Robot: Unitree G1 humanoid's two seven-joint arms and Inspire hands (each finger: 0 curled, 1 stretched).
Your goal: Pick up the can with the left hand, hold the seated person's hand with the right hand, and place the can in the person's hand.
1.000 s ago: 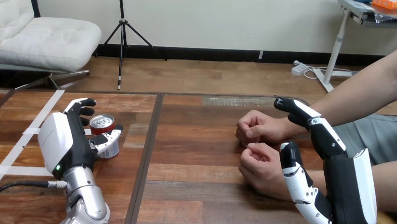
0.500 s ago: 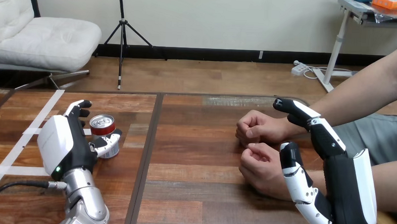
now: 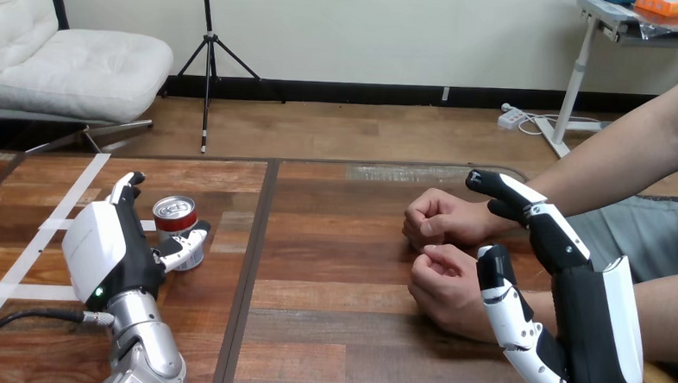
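R hand (image 3: 593, 328) low at 4 o'clock: spread wide, gripping nothing, thumb in front of person's near fist (image 3: 444, 287), a finger over the wrist of person's far fist (image 3: 438, 217). L hand (image 3: 108, 250) at 8 o'clock: open, thumb touching can (image 3: 177, 229), fingers at can's 9. Can upright on table (image 3: 329, 329) at 10 o'clock, long axis vertical, top up. Vs 1 s ago: L fingers drawn back leftward; can unmoved.

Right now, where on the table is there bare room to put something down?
The widest bare patch is the middle of the table, between the can beside the left hand and the person's two hands. Crowded at right: the right hand stands close beside those hands.
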